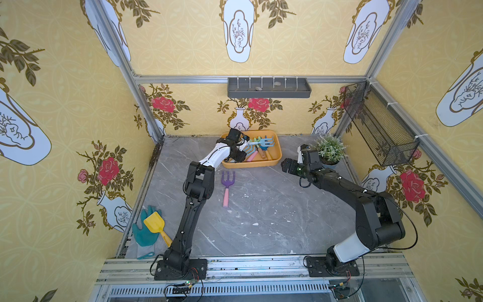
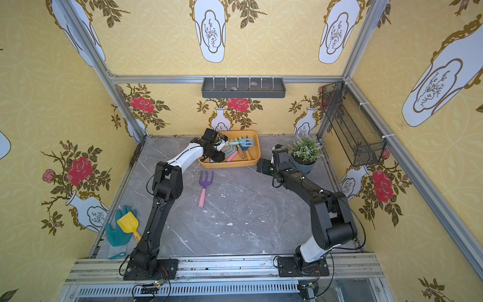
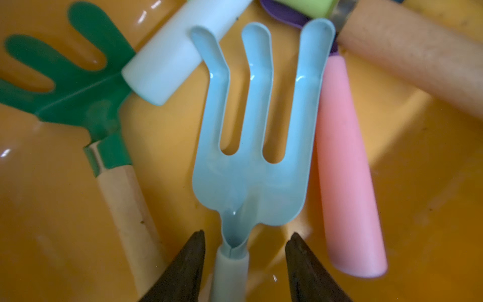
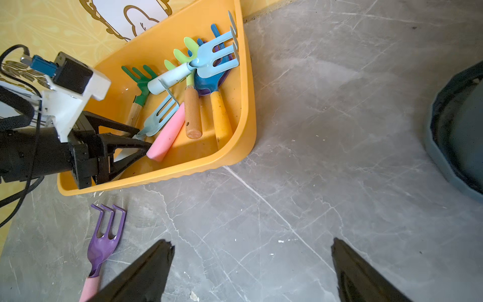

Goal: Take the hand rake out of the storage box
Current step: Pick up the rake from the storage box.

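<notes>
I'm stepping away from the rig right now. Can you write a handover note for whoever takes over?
The left gripper is open, jaws straddling the neck of the light blue hand rake, not yet clamped.
The right gripper is open and empty above the table, beside the storage box.
The light blue hand rake lies in the box among other tools; a purple rake lies on the table outside it.
Done: approach. Left: close, lift out, set down.

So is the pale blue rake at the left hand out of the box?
No, in: the rake lies on the storage box floor, left hand straddling its neck.
</notes>
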Motion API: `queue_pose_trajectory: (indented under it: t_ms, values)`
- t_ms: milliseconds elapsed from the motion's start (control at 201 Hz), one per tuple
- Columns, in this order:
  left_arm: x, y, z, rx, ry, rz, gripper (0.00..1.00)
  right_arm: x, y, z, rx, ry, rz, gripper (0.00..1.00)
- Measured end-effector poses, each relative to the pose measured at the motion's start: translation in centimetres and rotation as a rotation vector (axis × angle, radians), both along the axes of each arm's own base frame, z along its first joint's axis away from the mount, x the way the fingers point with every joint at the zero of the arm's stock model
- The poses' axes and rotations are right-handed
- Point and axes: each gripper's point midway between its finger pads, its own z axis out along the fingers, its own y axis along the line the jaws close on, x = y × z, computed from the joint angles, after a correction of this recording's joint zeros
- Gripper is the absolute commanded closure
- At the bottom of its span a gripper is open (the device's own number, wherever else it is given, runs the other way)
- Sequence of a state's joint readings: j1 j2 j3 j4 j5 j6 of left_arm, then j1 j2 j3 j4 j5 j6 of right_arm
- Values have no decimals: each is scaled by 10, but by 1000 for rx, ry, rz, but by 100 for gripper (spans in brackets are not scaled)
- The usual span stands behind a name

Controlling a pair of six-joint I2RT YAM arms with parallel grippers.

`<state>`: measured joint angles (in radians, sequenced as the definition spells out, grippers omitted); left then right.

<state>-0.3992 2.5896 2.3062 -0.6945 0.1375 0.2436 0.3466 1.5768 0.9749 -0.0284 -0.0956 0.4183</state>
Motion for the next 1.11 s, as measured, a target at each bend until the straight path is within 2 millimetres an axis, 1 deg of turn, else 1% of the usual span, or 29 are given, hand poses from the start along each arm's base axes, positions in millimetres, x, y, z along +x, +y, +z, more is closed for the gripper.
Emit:
queue_pose_trajectory:
  t_ms: [55, 124, 249, 403, 478, 543, 677, 811, 876, 976, 1045, 1110]
  values:
    - [-1, 0, 0, 8, 2, -12, 58, 0, 0, -1, -1, 2, -1, 3]
    - [-4, 0, -1, 18, 9, -26, 68, 1, -1, -2, 0, 4, -2, 3]
    - [-11, 0, -1, 38, 6, -61, 82, 2, -3, -2, 3, 6, -4, 3]
    - [-21, 1, 4, 51, 11, -85, 86, 1, -3, -2, 8, 8, -1, 2]
    - [-24, 2, 14, 48, -2, -87, 90, 0, -3, -2, 11, 8, 1, 2]
    - [-24, 3, 25, 39, -25, -86, 96, 0, -3, -1, 14, 7, 2, 2]
    - [-22, 3, 42, 24, -73, -78, 98, -2, -5, 1, 16, 3, -1, 2]
    - [-20, 7, 57, 21, -102, -38, 100, -4, -6, 4, 19, -3, 0, 3]
    - [-21, 10, 71, 7, -119, -8, 100, -5, -6, 6, 23, -8, -2, 3]
    - [-26, 15, 103, -42, -149, 70, 100, -8, -7, 13, 30, -23, -3, 2]
    - [-39, 20, 127, -81, -163, 134, 100, -10, -8, 20, 40, -37, -7, 2]
    - [-56, 18, 148, -123, -184, 192, 100, -13, -9, 27, 55, -46, -17, 3]
